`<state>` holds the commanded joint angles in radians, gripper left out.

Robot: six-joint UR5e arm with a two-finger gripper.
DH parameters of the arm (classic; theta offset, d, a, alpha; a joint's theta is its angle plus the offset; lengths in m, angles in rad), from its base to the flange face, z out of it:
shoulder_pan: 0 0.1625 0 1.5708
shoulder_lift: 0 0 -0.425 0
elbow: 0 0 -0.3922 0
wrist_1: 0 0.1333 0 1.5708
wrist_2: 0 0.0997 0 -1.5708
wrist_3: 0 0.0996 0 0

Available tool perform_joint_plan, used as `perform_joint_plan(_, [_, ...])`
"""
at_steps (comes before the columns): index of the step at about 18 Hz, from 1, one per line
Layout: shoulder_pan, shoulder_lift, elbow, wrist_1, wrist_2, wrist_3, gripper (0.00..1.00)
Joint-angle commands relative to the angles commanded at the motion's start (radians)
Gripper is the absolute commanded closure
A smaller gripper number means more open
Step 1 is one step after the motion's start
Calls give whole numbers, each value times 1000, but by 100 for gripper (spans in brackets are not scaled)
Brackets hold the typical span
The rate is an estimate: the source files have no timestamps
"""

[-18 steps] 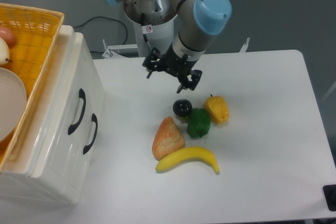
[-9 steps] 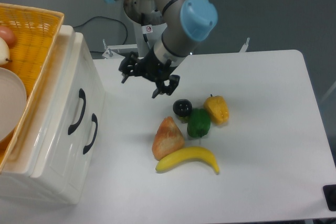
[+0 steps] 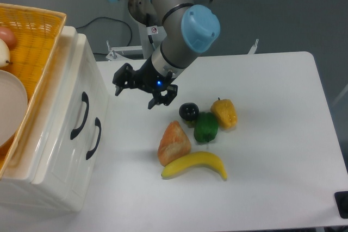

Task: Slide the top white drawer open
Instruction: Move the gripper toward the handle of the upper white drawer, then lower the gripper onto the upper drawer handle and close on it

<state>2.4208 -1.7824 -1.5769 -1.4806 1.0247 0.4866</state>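
Observation:
The white cabinet (image 3: 57, 158) stands at the left of the table, its front facing right. The top white drawer (image 3: 69, 93) is pushed in flush, and its curved black handle (image 3: 81, 116) sits above and left of the lower drawer's handle (image 3: 94, 138). My gripper (image 3: 134, 97) hangs open above the table, right of the cabinet, roughly level with the top handle and a short way from it. Nothing is between its fingers (image 3: 117, 88).
A yellow wicker basket (image 3: 33, 42) with a white plate sits on the cabinet. A black round item (image 3: 188, 111), green pepper (image 3: 206, 127), yellow pepper (image 3: 224, 112), bread piece (image 3: 173, 142) and banana (image 3: 194, 164) lie mid-table, right of the gripper.
My gripper has swung left and slightly down, from above the black item toward the cabinet front. Both drawers stay closed and the food has not moved.

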Motion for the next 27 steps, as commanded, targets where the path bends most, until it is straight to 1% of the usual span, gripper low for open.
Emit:
perform_joint_plan(2, [-41, -20, 0, 64, 0, -51, 0])
perform_joint_plan(3, [-52, -35, 0, 84, 2, -69, 0])
perform_joint_plan(4, [-66, -41, 0, 92, 2, -83, 0])
perform_joint_plan(15, [-126, -37, -9, 91, 9, -125, 0])
perform_joint_plan(27, [-143, -49, -12, 98, 12, -114, 0])
